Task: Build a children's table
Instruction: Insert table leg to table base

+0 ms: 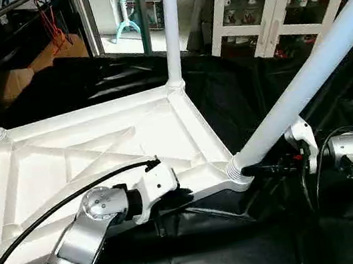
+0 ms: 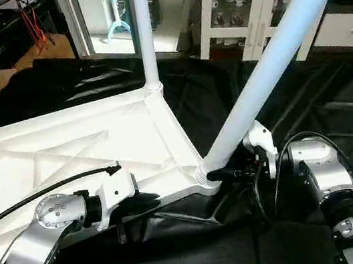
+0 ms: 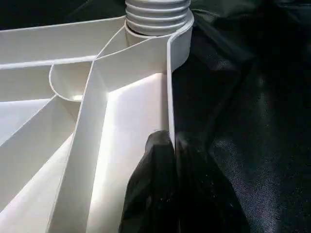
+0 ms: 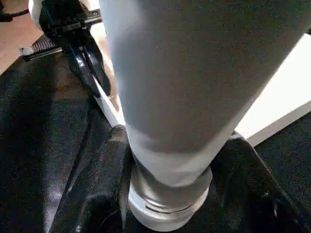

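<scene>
White ribbed plastic tabletop [image 1: 85,154] lies upside down on black cloth [image 1: 203,249]. Left gripper [image 3: 167,160] pinches its rim; right gripper [image 4: 170,160] clasps the leaning white tubular leg [image 1: 304,83]. Thread engagement unclear; possibly cross-threading, leg could jam.

A white wooden cabinet with glass doors [image 1: 270,1] stands behind the crumpled black glossy sheet [image 1: 216,247].

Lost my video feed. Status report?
Left gripper shut on tabletop rim. Right gripper clamped round near-corner leg at its base. Two far legs seated. Nothing in the way.
</scene>
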Controlling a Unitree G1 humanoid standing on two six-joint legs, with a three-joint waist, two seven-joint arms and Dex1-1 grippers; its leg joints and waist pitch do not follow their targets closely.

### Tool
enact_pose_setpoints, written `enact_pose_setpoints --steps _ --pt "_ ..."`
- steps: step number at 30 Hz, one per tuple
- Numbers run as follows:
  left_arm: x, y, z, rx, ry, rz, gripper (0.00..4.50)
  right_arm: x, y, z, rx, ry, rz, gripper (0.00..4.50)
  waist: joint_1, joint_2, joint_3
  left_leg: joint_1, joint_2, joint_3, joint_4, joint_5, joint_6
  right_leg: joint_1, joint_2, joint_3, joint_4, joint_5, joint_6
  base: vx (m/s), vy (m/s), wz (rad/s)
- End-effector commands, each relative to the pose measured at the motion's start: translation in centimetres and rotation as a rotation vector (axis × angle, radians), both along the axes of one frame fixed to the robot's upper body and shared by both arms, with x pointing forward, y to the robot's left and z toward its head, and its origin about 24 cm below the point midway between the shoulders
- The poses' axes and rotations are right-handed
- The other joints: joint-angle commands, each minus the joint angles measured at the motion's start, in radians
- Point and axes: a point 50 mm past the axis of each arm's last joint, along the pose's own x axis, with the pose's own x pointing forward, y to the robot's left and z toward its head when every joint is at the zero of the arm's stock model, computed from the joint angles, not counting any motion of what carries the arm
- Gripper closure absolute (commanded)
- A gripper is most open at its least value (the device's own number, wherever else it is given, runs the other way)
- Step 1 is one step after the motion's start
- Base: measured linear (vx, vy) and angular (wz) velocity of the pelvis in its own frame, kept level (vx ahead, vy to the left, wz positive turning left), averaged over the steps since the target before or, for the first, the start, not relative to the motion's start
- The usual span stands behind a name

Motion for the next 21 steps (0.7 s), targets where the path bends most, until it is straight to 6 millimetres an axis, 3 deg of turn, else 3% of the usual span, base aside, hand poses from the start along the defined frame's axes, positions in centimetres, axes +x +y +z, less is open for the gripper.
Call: enact_pose_setpoints --steps 1,5,6,7,8,9,10,11,12,13,14,15,16,17,19,21 --pt "1.1 1.0 2.2 -0.012 -0.108 0.031 4.50 -4.8 -2.1 -6.5 -0.299 0.352 0.066 2.52 -0.013 0.003 -0.041 0.012 0.056 -0.026 -0.069 -0.053 0.075 0.039 -0.085 0.055 -0.076 0.147 -0.255 0.000 0.000 0.00" --pt "1.1 1.0 2.2 -0.012 -0.108 0.031 4.50 -4.8 -2.1 -6.5 -0.299 0.352 0.066 2.52 -0.015 0.003 -0.041 0.012 0.056 -0.026 -0.070 -0.045 0.077 0.040 -0.085 0.055 -0.076 0.162 -0.256 0.000 0.000 0.00" --pt "1.0 -0.9 0.8 0.085 -0.016 -0.045 4.50 -3.6 1.7 -7.6 -0.361 0.396 0.118 2.52 -0.015 0.003 -0.041 0.012 0.056 -0.026 -0.070 -0.044 0.078 0.040 -0.085 0.054 -0.076 0.164 -0.256 0.000 0.000 0.00" --pt "0.9 -2.1 -0.1 0.162 0.045 -0.096 4.50 -2.9 4.6 -8.2 -0.419 0.411 0.150 2.52 -0.027 0.001 -0.029 0.013 0.053 -0.026 -0.081 -0.056 0.073 0.033 -0.080 0.051 -0.082 0.083 -0.256 0.000 0.000 0.00" --pt "0.8 -2.9 -0.7 0.217 0.081 -0.127 4.50 -2.5 6.5 -8.4 -0.461 0.412 0.168 2.52 -0.035 0.001 -0.025 0.015 0.050 -0.024 -0.084 -0.088 0.058 0.031 -0.080 0.051 -0.091 0.013 -0.248 0.000 0.000 0.00" --pt "0.8 -2.9 -0.7 0.219 0.082 -0.128 4.50 -2.5 6.6 -8.5 -0.462 0.412 0.168 2.52 -0.045 0.001 -0.015 0.019 0.050 -0.026 -0.094 -0.152 0.033 0.028 -0.081 0.051 -0.102 -0.101 -0.235 0.000 0.000 0.00" --pt "0.7 -3.3 -0.9 0.245 0.098 -0.141 4.50 -2.3 7.5 -8.5 -0.482 0.408 0.175 2.52 -0.049 0.005 -0.010 0.034 0.050 -0.030 -0.095 -0.245 -0.010 0.027 -0.096 0.056 -0.121 -0.277 -0.200 0.000 0.000 0.00" --pt "0.7 -3.2 -0.9 0.245 0.098 -0.139 4.50 -2.3 7.6 -8.5 -0.477 0.406 0.172 2.52 -0.063 -0.001 0.009 0.059 0.043 -0.037 -0.092 -0.399 -0.045 0.010 -0.102 0.053 -0.156 -0.566 -0.129 0.000 0.000 0.00" --pt "0.8 -3.2 -0.9 0.245 0.098 -0.138 4.50 -2.2 7.6 -8.5 -0.474 0.403 0.169 2.52 -0.069 -0.006 0.009 0.070 0.043 -0.052 -0.096 -0.455 -0.060 0.009 -0.110 0.052 -0.173 -0.722 -0.069 0.000 0.000 0.00" --pt "0.8 -3.2 -0.9 0.246 0.098 -0.138 4.50 -2.2 7.6 -8.5 -0.472 0.399 0.167 2.52 -0.069 -0.004 0.007 0.074 0.043 -0.057 -0.097 -0.472 -0.064 0.008 -0.111 0.052 -0.176 -0.742 -0.055 0.000 0.000 0.00" --pt "0.8 -3.1 -0.9 0.246 0.096 -0.136 4.50 -2.2 7.6 -8.5 -0.470 0.394 0.163 2.53 -0.071 -0.002 0.000 0.074 0.046 -0.066 -0.107 -0.492 -0.067 0.013 -0.106 0.052 -0.170 -0.702 -0.057 0.000 0.000 0.00" --pt "0.8 -3.1 -0.9 0.247 0.095 -0.135 4.50 -2.1 7.6 -8.4 -0.469 0.390 0.160 2.53 -0.072 -0.001 -0.005 0.068 0.047 -0.070 -0.112 -0.487 -0.066 0.019 -0.103 0.055 -0.164 -0.653 -0.067 0.000 0.000 0.00" --pt "0.9 -3.1 -0.9 0.244 0.091 -0.126 4.50 -2.1 7.7 -8.4 -0.462 0.387 0.152 2.53 -0.074 0.003 -0.012 0.058 0.050 -0.078 -0.121 -0.468 -0.062 0.030 -0.098 0.057 -0.151 -0.529 -0.099 0.000 0.000 0.00" --pt "1.0 -3.1 -0.9 0.243 0.088 -0.116 4.50 -2.0 7.7 -8.5 -0.456 0.387 0.144 2.53 -0.077 0.004 -0.015 0.053 0.052 -0.077 -0.125 -0.445 -0.054 0.035 -0.094 0.059 -0.142 -0.415 -0.135 0.000 0.000 0.00" --pt "1.1 -3.1 -0.9 0.240 0.082 -0.100 4.50 -2.0 7.8 -8.5 -0.444 0.385 0.128 2.53 -0.080 0.003 -0.017 0.051 0.050 -0.071 -0.125 -0.423 -0.043 0.037 -0.091 0.060 -0.135 -0.322 -0.173 0.000 0.000 0.00" --pt "2.1 -3.2 -0.6 0.223 0.047 -0.005 4.50 -1.5 8.2 -8.4 -0.385 0.359 0.042 2.53 -0.082 0.004 -0.016 0.057 0.047 -0.067 -0.121 -0.434 -0.038 0.031 -0.094 0.065 -0.139 -0.353 -0.180 0.000 0.000 0.00"
